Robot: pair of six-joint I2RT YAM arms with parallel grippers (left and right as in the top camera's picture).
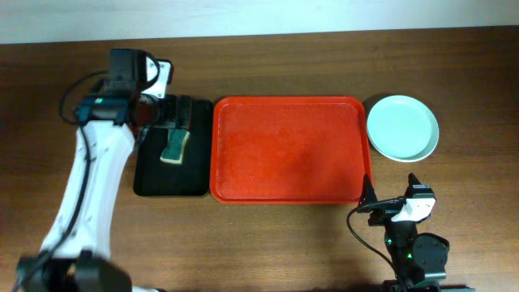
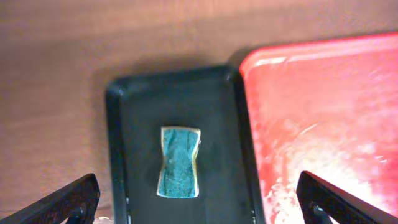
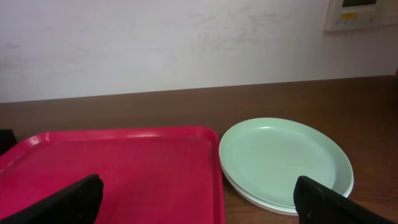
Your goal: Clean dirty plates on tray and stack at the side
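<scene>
I have my left gripper (image 2: pixel 199 204) wide open and empty above the sponge (image 2: pixel 180 162) on the black tray (image 2: pixel 140 124), my right gripper (image 3: pixel 196 193) open too at the near right corner of the red tray (image 1: pixel 288 150), and the plates (image 1: pixel 403 128) stacked just beside its right edge.

No readable text, label, brand, number or sign is showing in any view. In the right wrist view, a pale wall panel (image 3: pixel 364 14) at the top right is carrying a dark strip and faint marks, and these are appearing too small and blurred to read.
</scene>
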